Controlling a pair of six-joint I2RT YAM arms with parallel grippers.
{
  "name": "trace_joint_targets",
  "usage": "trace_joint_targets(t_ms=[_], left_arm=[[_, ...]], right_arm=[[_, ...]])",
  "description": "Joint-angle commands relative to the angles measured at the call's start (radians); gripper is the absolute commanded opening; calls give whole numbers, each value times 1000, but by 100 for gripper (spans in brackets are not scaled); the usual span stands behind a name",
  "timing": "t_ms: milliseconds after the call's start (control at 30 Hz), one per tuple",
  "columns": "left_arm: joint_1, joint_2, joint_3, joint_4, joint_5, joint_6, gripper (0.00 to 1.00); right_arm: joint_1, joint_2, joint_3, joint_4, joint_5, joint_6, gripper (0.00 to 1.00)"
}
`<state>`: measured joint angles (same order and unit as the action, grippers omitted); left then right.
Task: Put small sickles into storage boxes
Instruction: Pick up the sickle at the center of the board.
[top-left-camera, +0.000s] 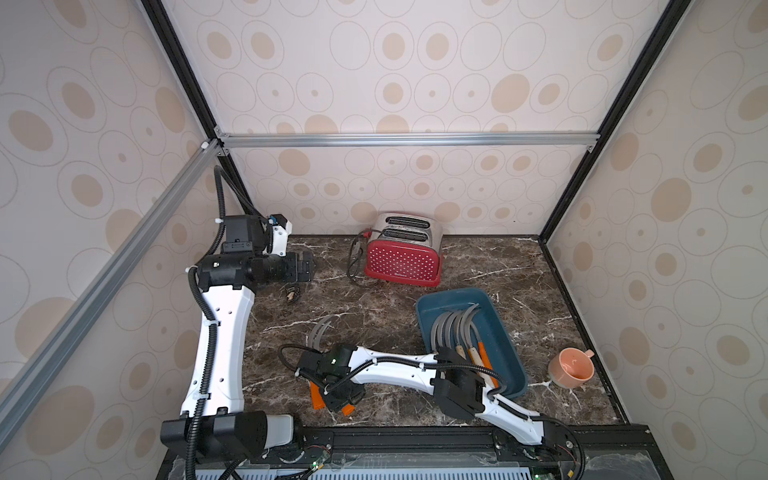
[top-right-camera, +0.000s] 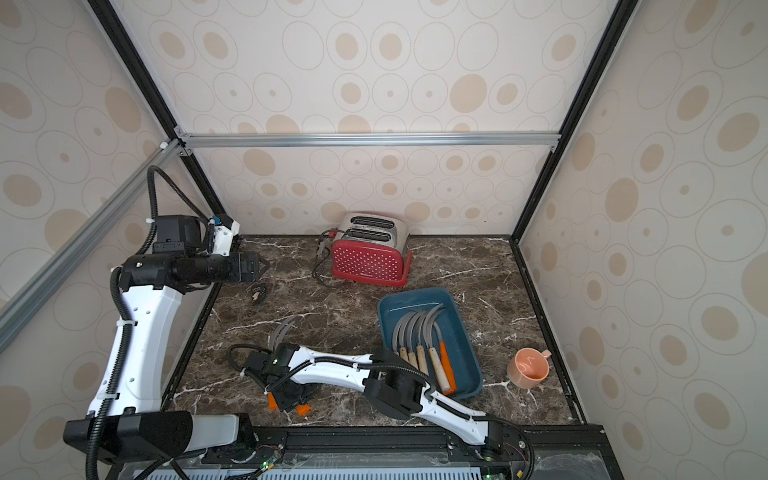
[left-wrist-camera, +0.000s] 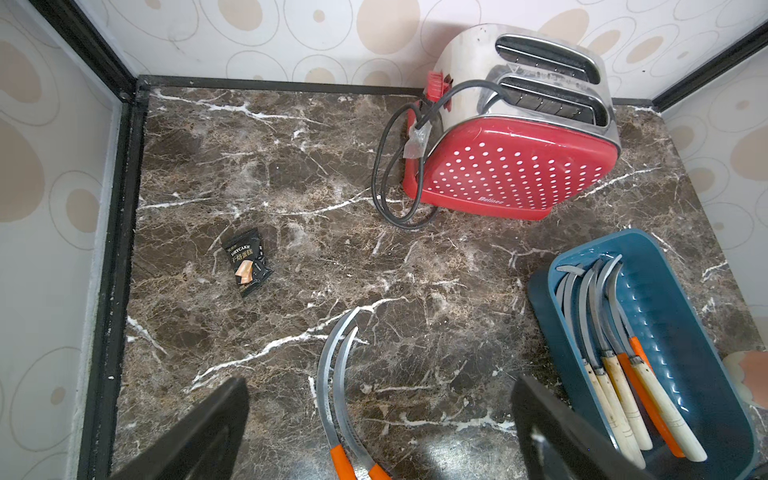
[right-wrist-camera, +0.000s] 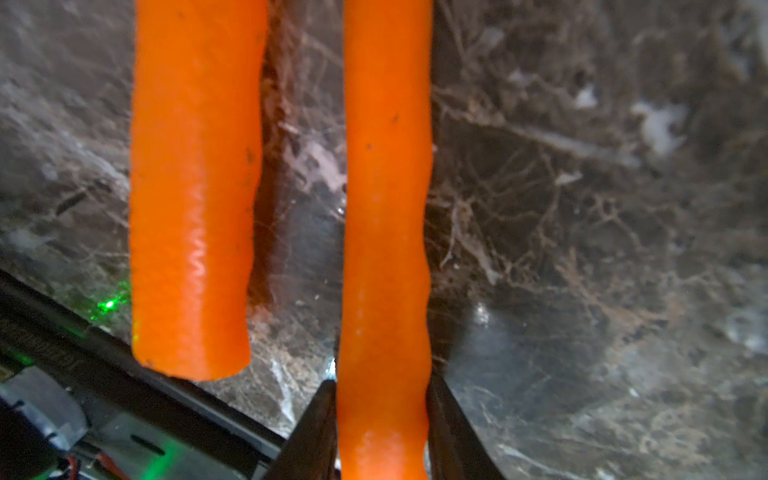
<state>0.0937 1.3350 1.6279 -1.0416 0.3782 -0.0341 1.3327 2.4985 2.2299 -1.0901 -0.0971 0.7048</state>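
On the marble surface (top-left-camera: 374, 307) sits the teal tray (top-left-camera: 494, 332). Inside it lie five sickles (top-left-camera: 451, 328), side by side, blades toward the tray's far wall, handles toward the robot. Most handles are pale, one orange.

Not in the tray: two orange-handled sickles (left-wrist-camera: 320, 386), flat on the surface well to the tray's left, side by side, blades curving away from the robot. Down on their handles is the right gripper (right-wrist-camera: 381, 388), its arm reaching across past the tray's near left corner. Right wrist view: jaws clenched on the handle of the gripped sickle (right-wrist-camera: 382, 208), a dark finger pressed against each side. Just beside it, outside the jaws, is the loose sickle (right-wrist-camera: 195, 187). Both orange handle ends poke out from under the gripper in both top views.

Raised, far left of the tray and farther back, is the left gripper (left-wrist-camera: 380, 382), jaws released, wide apart, holding nothing.

Behind the tray, near it: red toaster (top-left-camera: 403, 262). On the tray's right, near: peach cup (top-left-camera: 571, 368). Farther left of the tray than the two sickles: black snack packet (left-wrist-camera: 247, 264).
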Motion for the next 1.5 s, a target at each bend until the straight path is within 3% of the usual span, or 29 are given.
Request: trace_joint_targets(t_ms=[0, 200, 433, 833, 1467], left_arm=[[7, 5, 29, -9, 17, 1, 99], [7, 7, 29, -6, 25, -4, 99], [6, 7, 41, -6, 21, -1, 99], [6, 13, 81, -8, 12, -12, 99], [7, 27, 122, -5, 5, -21, 99]], right_arm=[[2, 82, -3, -55, -5, 8, 30], [-2, 109, -22, -80, 13, 20, 20], [-6, 112, -50, -72, 41, 25, 0], [5, 18, -61, -162, 264, 19, 0], [10, -46, -46, -283, 461, 29, 0]])
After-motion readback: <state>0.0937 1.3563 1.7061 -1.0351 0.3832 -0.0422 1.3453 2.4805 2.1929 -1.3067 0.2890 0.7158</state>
